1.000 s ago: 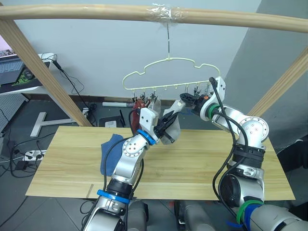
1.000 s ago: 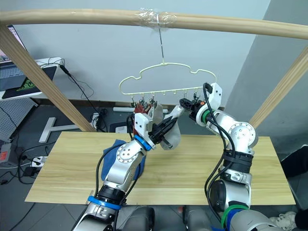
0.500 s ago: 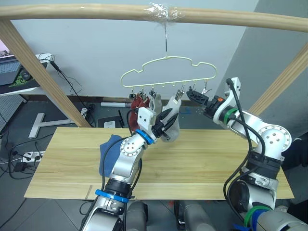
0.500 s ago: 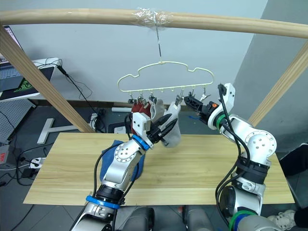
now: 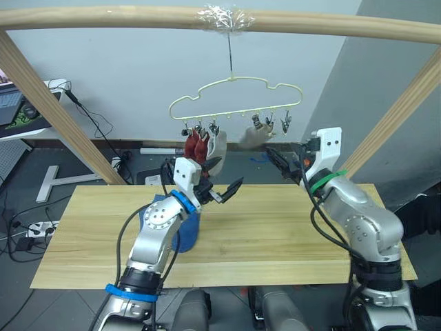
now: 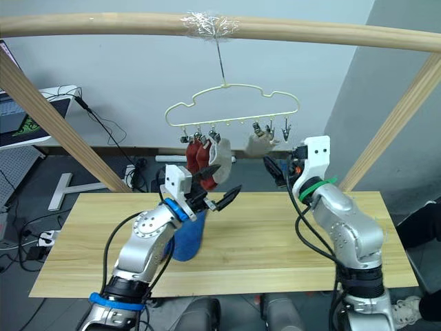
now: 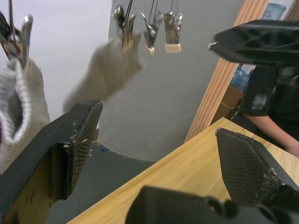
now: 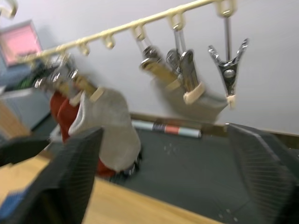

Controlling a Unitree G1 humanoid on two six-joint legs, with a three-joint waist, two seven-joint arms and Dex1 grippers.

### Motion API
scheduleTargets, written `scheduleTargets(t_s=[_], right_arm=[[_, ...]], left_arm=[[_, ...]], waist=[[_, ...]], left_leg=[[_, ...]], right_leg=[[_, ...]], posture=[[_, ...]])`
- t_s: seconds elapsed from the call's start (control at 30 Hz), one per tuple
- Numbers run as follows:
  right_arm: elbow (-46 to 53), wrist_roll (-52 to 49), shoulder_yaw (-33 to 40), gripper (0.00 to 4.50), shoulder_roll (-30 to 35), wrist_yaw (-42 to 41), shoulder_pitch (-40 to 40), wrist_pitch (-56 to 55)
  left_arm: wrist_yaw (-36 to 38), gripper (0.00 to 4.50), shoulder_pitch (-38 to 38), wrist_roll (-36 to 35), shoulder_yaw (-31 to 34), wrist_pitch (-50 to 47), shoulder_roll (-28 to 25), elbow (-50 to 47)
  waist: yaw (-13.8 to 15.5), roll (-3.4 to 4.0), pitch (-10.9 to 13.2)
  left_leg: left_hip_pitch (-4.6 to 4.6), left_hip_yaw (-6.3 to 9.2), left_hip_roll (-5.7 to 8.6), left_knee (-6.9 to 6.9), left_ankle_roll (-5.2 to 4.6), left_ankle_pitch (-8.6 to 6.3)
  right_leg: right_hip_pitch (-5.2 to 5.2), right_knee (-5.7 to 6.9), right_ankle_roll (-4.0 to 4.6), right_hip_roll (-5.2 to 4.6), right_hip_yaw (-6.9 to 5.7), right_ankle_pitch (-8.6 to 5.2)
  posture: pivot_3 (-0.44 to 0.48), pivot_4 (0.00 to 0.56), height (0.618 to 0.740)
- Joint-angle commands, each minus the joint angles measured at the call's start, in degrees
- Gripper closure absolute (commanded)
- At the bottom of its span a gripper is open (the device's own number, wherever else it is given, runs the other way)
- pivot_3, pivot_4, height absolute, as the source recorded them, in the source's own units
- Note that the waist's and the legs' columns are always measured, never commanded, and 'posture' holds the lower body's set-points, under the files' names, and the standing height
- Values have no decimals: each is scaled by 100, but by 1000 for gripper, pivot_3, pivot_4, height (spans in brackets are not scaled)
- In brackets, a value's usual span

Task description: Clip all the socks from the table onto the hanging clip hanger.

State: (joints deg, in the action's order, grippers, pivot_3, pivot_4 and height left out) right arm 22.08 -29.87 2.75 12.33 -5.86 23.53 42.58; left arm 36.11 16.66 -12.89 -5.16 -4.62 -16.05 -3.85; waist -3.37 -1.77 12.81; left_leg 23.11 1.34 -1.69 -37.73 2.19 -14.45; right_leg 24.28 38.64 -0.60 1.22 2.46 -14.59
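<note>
The pale yellow-green clip hanger [image 5: 234, 100] is hanging from the wooden pole [image 5: 220, 19], carrying 2 rust red socks [image 5: 193, 145] and 2 light grey socks [image 6: 220, 153]. 2 blue socks [image 5: 180, 224] are lying on the table [image 5: 275, 227]. The left gripper [image 5: 222, 181] and right gripper [image 5: 277, 161] are hovering spread apart, empty, below the clips.

Knit cloth socks [image 6: 219, 153], shiny metal clips [image 8: 227, 70], matt plank table [image 5: 275, 227]

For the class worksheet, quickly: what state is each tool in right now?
Left tool: open, holding nothing, above the table.
Right tool: open, holding nothing, facing the clip hanger.
</note>
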Motion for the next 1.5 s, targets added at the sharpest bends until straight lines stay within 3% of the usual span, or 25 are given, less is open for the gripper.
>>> scheduleTargets(t_s=[0.03,0.1,0.23,0.33,1.5], right_arm=[[149,471,-238,1701,75,-58,18,-477],[75,653,-318,2404,55,-55,21,-601],[-166,879,-322,2404,-151,41,63,-845],[-404,1051,-367,2955,-253,12,180,-1009],[-3141,2077,-195,2955,-859,32,1664,-2714]], left_arm=[[47,0,-63,-210,113,-210,-117,-527],[36,0,-70,-245,123,-293,-154,-605],[-21,0,-111,-258,108,-409,-152,-763],[-77,0,-155,-269,95,-502,-149,-936],[-204,0,-96,-421,235,-859,-313,-1539]], waist=[[8,0,0],[10,0,0],[21,-1,1],[23,0,2],[161,0,0]], left_leg=[[-1,-1,1,0,0,0],[-2,-1,3,-2,0,0],[-2,0,2,-2,0,0],[-3,1,0,-1,0,0],[-6,-1,3,-5,0,0]], right_leg=[[-1,-2,0,-1,1,0],[-2,-3,0,-3,3,0],[-2,-3,0,-5,0,0],[-2,-1,1,-20,0,0],[-2,14,3,-26,-1,2]], posture=[[-35,197,740],[-35,197,740],[-12,200,740],[2,199,740],[58,167,740]])
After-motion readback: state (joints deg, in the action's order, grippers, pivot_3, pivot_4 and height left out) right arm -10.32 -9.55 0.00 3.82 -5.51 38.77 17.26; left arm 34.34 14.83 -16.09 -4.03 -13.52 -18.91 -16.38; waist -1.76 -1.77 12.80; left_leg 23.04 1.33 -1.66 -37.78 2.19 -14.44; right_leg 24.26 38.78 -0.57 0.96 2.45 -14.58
